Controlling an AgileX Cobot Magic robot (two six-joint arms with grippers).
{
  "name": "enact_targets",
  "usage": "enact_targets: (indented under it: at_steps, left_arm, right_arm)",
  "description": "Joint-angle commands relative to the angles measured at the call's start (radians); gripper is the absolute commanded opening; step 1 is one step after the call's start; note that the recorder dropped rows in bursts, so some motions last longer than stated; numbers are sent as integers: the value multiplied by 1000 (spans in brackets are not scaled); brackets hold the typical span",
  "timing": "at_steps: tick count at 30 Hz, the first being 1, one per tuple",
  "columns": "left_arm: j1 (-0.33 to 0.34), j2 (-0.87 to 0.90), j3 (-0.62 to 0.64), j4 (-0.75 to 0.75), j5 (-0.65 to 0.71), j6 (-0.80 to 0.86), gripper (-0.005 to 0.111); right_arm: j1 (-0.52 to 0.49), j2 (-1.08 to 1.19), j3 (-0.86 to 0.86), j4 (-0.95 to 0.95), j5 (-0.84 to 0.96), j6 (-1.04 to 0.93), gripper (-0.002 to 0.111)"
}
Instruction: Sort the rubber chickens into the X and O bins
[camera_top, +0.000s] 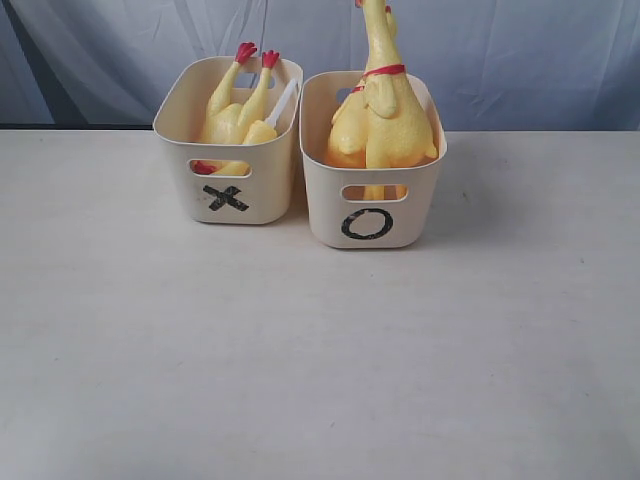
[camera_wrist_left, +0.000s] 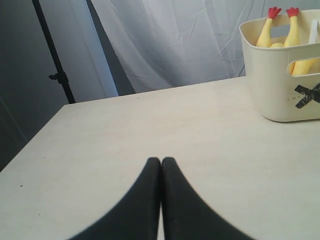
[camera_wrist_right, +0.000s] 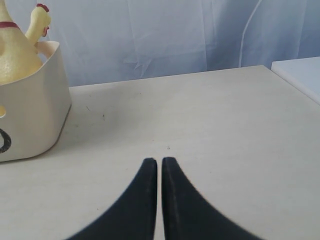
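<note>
The X bin (camera_top: 227, 195) stands at the back left and holds a yellow rubber chicken (camera_top: 232, 115) with its red feet up, beside a white tube (camera_top: 283, 100). To its right, the O bin (camera_top: 372, 215) holds whole rubber chickens (camera_top: 385, 120), one neck rising above the rim. Neither gripper shows in the exterior view. My left gripper (camera_wrist_left: 161, 161) hovers shut and empty over bare table, with the X bin (camera_wrist_left: 280, 65) off to one side. Also shut and empty over the table is my right gripper (camera_wrist_right: 159, 161), with the O bin (camera_wrist_right: 35, 110) and a chicken (camera_wrist_right: 17, 52) to its side.
The pale table (camera_top: 320, 360) runs wide in front of both bins. A grey-blue curtain (camera_top: 520, 50) hangs behind. A dark stand pole (camera_wrist_left: 52, 50) rises beyond the table's corner in the left wrist view. A white ledge (camera_wrist_right: 300, 75) borders the table in the right wrist view.
</note>
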Motion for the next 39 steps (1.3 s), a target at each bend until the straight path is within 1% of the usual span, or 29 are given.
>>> enact_targets:
  at_steps: [1,6,25,31,35,39]
  left_arm:
    - [5,-5,3,0,0,-1,0]
    - [5,-5,3,0,2,-1,0]
    - [5,-5,3,0,2,-3,0]
    - [5,-5,3,0,2,-3,0]
    - [5,-5,3,0,2,-3,0]
    - [5,-5,3,0,2,-3,0]
  right_arm:
    - [-5,-7,7,1,-1,-8,4]
    - [-5,-7,7,21,20,-74,4]
    - [-3,-7,7,19,17,-69,4]
    - [101,-7,7,19,15,-62,4]
    - [129,-7,7,19,15,-62,4]
    - [129,-7,7,19,13,-62,4]
